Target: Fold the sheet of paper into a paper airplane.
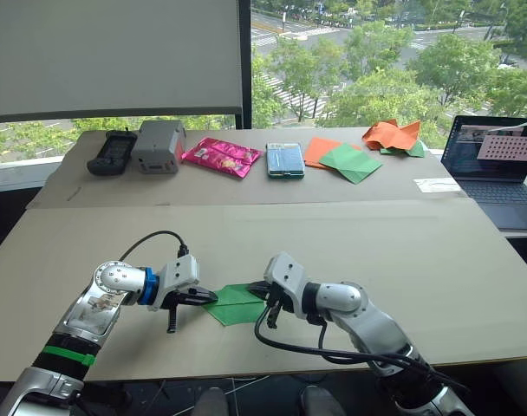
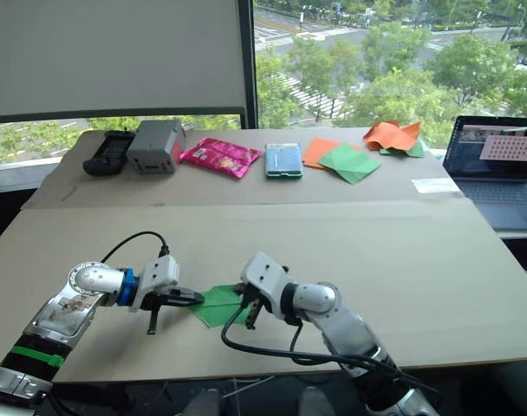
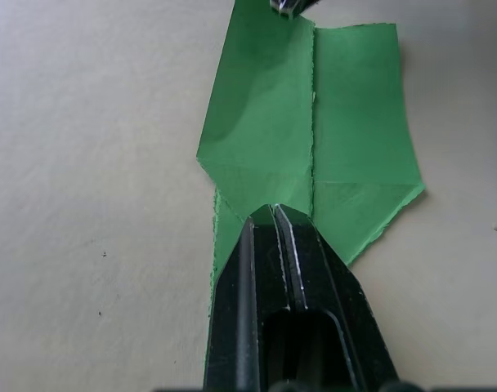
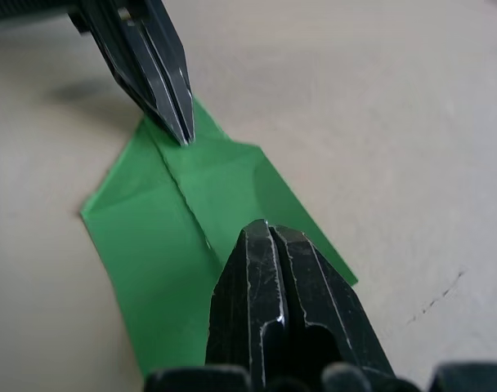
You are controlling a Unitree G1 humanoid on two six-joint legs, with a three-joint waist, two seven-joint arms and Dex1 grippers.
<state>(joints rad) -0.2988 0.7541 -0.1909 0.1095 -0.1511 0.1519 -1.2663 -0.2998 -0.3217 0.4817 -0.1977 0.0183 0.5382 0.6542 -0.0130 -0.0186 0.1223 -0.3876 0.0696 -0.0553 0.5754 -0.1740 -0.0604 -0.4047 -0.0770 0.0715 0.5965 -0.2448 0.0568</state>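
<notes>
Both pairs of jaws are clenched, the left pressing its closed tips down on one end of the sheet of paper [image 1: 235, 304], the right held just above it.

Partly folded, with flaps meeting along a centre seam, the sheet is lying flat on the near half of the cardboard tabletop [image 1: 376, 251], well short of the green and orange sheets [image 1: 343, 159] by the window. From one end the left gripper [image 3: 271, 214] is pinning it; towards the other the right gripper [image 4: 266, 231] is hovering just above the sheet. It is looking thin, light and limp, apt to slide or tear at its ragged edges. I would judge an edge or flap corner the best hold, with the seam kept pinned.
</notes>
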